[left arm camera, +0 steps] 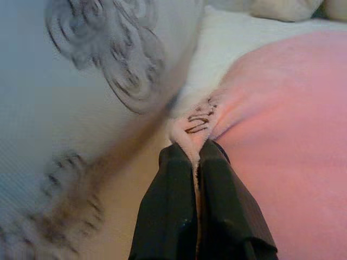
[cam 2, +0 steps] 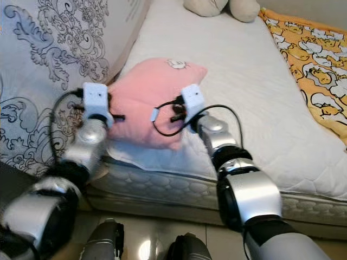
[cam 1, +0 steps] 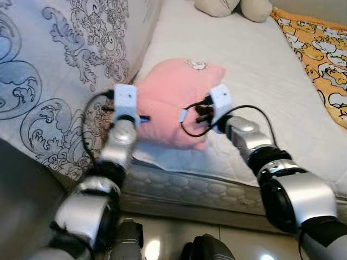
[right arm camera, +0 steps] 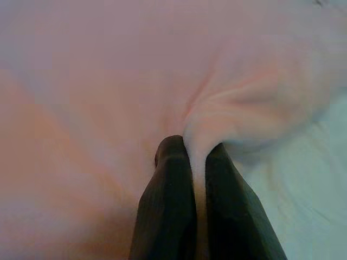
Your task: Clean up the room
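You have both arms reaching forward over the near edge of the white quilted mattress (cam 1: 260, 70), and between them sits the soft pink plush pillow (cam 1: 173, 100), lying near that front edge with a small white-and-dark embroidered figure on its top far corner. Your left gripper (left arm camera: 196, 157) is pinched tight on the pillow's left corner: in the left wrist view the two black fingers (left arm camera: 168, 211) are pressed together with a fold of pink fabric squeezed up between them, dark stitching showing just above the tips. Your right gripper (right arm camera: 196, 154) is clamped the same way on the pillow's right side, its fingers closed on a puckered ridge of pink cloth, with white sheet visible beside it. To the robot's left of the pillow a pale blue-grey bedcover with dark scrolling floral print (cam 1: 59, 70) rises up against the mattress. On the far right lies an orange blanket patterned with white cartoon ducks (cam 1: 320, 59), well apart from the pillow, and at the far end of the bed a beige stuffed toy (cam 1: 238, 7) rests on the sheet.
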Controlling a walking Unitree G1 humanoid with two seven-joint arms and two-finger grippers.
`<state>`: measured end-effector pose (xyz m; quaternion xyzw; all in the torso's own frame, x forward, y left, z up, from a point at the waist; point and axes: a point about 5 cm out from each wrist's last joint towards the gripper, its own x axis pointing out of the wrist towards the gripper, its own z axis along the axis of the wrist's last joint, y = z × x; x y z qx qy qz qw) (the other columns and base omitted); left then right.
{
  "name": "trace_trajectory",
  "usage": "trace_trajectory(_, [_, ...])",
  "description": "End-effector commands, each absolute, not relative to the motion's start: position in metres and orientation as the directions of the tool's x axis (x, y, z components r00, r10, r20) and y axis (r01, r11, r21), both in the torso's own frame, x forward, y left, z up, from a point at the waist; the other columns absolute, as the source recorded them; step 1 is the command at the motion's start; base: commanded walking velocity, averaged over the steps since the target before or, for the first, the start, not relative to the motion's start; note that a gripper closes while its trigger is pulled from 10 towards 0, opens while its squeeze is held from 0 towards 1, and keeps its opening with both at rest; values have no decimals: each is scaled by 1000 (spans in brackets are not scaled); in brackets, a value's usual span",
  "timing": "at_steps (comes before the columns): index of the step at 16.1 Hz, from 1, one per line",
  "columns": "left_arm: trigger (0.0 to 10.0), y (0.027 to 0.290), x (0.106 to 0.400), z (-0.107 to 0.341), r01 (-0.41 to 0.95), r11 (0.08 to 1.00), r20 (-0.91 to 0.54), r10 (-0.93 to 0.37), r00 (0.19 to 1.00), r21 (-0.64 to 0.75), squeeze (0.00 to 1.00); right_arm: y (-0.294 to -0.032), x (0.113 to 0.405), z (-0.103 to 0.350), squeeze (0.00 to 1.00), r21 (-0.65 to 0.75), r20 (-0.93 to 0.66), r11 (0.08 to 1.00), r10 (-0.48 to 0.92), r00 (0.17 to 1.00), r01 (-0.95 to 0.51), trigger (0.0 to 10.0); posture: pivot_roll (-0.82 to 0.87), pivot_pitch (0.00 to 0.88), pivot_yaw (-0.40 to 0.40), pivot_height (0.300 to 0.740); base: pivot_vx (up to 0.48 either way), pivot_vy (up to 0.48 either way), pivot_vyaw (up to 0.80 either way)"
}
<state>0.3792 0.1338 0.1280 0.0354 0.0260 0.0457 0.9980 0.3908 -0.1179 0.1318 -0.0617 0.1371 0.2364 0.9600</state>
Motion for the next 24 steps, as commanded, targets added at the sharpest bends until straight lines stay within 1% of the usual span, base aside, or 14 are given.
trace_trajectory(1, [10000, 134, 375, 123, -119, 992, -70, 122, 990, 44, 0, -140, 388, 122, 0, -75, -355, 910, 359, 863, -409, 10000, 182, 121, -134, 697, 0, 0, 0])
trace_trajectory(2, [10000, 120, 370, 120, -82, 997, -74, 82, 994, 3, 0, -146, 388, 121, 0, -93, -381, 919, 324, 866, -384, 10000, 179, 115, -134, 697, 0, 0, 0])
trace_trajectory(3, [10000, 97, 364, 122, -14, 999, -61, 12, 998, -38, 0, -152, 393, 130, 0, -155, -372, 918, 289, 882, -366, 10000, 177, 108, -133, 697, 0, 0, 0])
trace_trajectory(5, [10000, 68, 354, 131, 71, 994, -23, -73, 997, -79, 0, -155, 403, 155, 0, -237, -316, 910, 258, 913, -339, 10000, 173, 95, -136, 697, 0, 0, 0])
trace_trajectory(8, [10000, 48, 349, 141, 108, 988, 14, -107, 994, -108, 0, -149, 416, 197, 0, -308, -214, 895, 266, 940, -323, 10000, 176, 80, -145, 697, 0, 0, 0])
trace_trajectory(9, [10000, 46, 349, 141, 106, 988, 18, -104, 994, -112, 0, -145, 418, 204, 0, -329, -199, 886, 272, 941, -326, 10000, 176, 76, -147, 697, 0, 0, 0])
trace_trajectory(12, [10000, 53, 351, 151, 58, 995, 74, -53, 996, -79, 0, -123, 421, 220, 0, -389, -161, 847, 325, 932, -362, 10000, 181, 68, -152, 697, 0, 0, 0])
trace_trajectory(13, [10000, 85, 368, 167, -38, 999, 143, 35, 989, 19, 0, -105, 419, 218, 0, -426, -159, 812, 366, 917, -398, 10000, 195, 66, -162, 697, 0, 0, 0])
trace_trajectory(14, [10000, 98, 375, 173, -76, 996, 161, 67, 985, 50, 0, -102, 419, 217, 0, -439, -160, 803, 372, 914, -404, 10000, 196, 66, -163, 697, 0, 0, 0])
trace_trajectory(15, [10000, 98, 375, 173, -76, 996, 161, 67, 985, 50, 0, -102, 419, 217, 0, -439, -160, 803, 372, 914, -404, 10000, 196, 66, -163, 697, 0, 0, 0])
trace_trajectory(17, [10000, 141, 398, 212, -171, 979, 247, 139, 959, 112, 0, -97, 420, 223, 0, -469, -126, 795, 370, 920, -384, 10000, 203, 56, -166, 697, 0, 0, 0])
trace_trajectory(19, [10000, 154, 404, 237, -220, 971, 302, 181, 936, 98, 0, -96, 421, 236, 0, -497, -87, 787, 373, 924, -365, 10000, 198, 48, -164, 697, 0, 0, 0])
trace_trajectory(22, [10000, 154, 403, 241, -253, 966, 325, 226, 918, 43, 0, -94, 424, 255, 0, -545, -29, 770, 378, 925, -332, 10000, 184, 42, -160, 697, 0, 0, 0])
trace_trajectory(24, [10000, 135, 393, 213, -224, 974, 304, 202, 931, 37, 0, -89, 424, 270, 0, -572, 13, 757, 394, 919, -316, 10000, 180, 46, -164, 697, 0, 0, 0])
